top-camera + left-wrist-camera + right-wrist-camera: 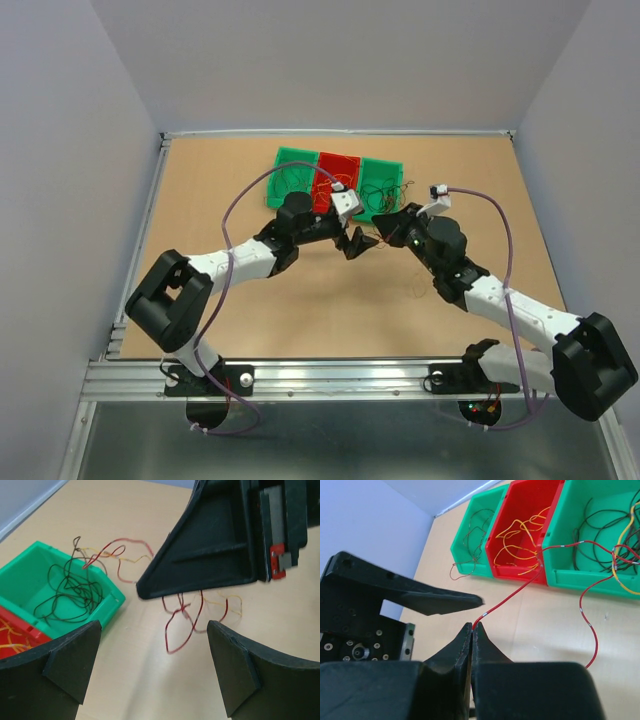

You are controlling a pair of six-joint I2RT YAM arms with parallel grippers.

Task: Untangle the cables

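So, we've got the right arm's black two-finger right gripper [472,627] w/ its jaws pinched fully together on one thin dark-red wire strand [509,597], caught right at the tips. From that grip the strand runs away toward the bins. Its long axis points from the jaws to the front of the bins. There it joins the rest of the thin curly wire cables [616,560] in dark red, orange-yellow & black. They form a small knot hanging in the air in front of the bins, and a slack red loop hangs above the tan wooden tabletop [545,630].

Our left gripper [153,625] has its jaws spread wide and grips nothing. It hovers just beside the right tips, with a red loop hanging in the air between its open jaws. We judge the left arm nearer to that loose stretch. The next move prob. turns on closing the left gripper on the hanging wire and letting go with the right, w/o dragging the knot along.

Bins, left to right:
- The left-hand green plastic bin [482,566] holds a few thin dark brownish strands.
- The red plastic bin [554,530] holds orange-yellow strands.
- The right-hand green one holds black strands.
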